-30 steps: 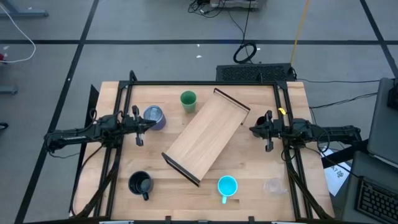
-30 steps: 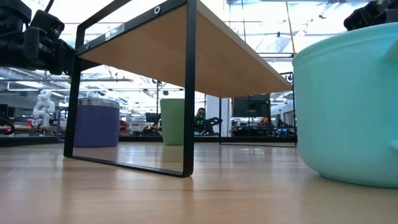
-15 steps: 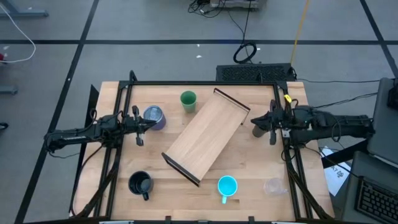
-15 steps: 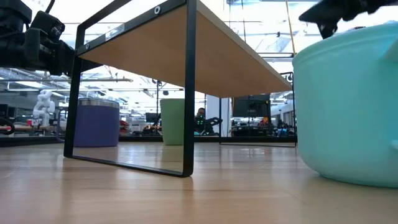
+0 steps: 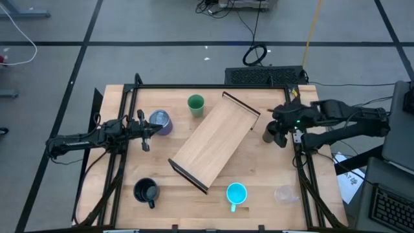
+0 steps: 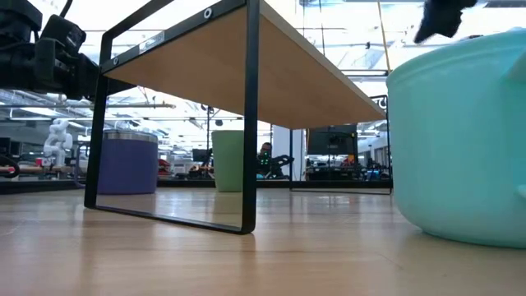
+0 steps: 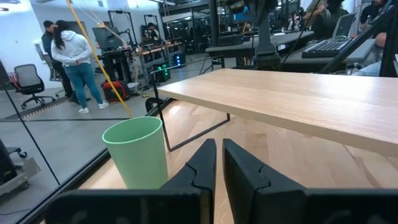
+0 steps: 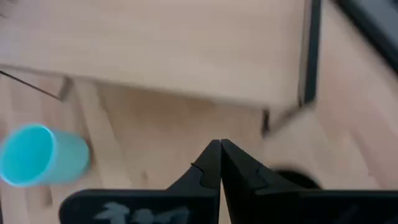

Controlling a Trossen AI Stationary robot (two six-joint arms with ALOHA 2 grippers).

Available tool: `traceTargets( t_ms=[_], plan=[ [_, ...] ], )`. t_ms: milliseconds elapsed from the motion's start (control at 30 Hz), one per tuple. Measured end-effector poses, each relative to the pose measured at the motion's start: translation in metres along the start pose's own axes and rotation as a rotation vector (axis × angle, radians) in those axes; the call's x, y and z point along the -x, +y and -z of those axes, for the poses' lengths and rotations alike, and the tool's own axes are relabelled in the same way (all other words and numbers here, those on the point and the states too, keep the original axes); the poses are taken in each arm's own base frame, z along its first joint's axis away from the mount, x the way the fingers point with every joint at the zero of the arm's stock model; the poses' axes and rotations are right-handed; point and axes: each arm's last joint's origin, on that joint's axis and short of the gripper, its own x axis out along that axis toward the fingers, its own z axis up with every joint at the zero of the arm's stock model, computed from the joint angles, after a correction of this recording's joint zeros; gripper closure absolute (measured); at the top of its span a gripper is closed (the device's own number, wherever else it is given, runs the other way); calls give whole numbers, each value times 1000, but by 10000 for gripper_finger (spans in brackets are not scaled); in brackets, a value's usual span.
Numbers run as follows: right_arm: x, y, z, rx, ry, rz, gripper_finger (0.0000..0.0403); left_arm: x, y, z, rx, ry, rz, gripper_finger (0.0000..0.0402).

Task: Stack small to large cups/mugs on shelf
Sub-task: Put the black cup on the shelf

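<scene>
The shelf (image 5: 213, 142) stands slantwise on its two black brackets in the middle of the table. Around it stand the green cup (image 5: 195, 104), the purplish-grey mug (image 5: 160, 121), the squat black mug (image 5: 146, 191), the cyan mug (image 5: 236, 193) and the tiny clear cup (image 5: 283, 193). My left gripper (image 7: 219, 144) rests level at the table's left by the purplish-grey mug, shut to a thin slit with nothing in it. My right gripper (image 8: 220, 147) hangs raised at the table's right, shut and tilted down toward the shelf's far-right end. A dark rounded shape (image 5: 268, 134) shows below it; I cannot tell whether it is the tall black mug.
A black frame (image 5: 213, 86) runs along the table's far edge and down both sides past the arms. Bare wood lies between the shelf and the table's near edge (image 5: 194, 213). People stand in the room beyond the table.
My right gripper has risen well above the table and tipped from level to slanting steeply down, drawing back a little toward the table's right edge. Its fingers have stayed shut. The cups and the shelf have not moved.
</scene>
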Motion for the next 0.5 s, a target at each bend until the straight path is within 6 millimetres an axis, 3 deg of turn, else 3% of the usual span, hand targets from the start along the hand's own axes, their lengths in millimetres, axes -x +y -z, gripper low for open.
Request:
traceTargets(
  t_ms=[233, 500],
  plan=[
    [-8, 1, 1, -109, 247, 143, 381, 0, 0, 0, 1, 0, 0, 371],
    [-13, 0, 7, -139, 376, 199, 300, 0, 0, 0, 25, 0, 0, 371]
  ],
)
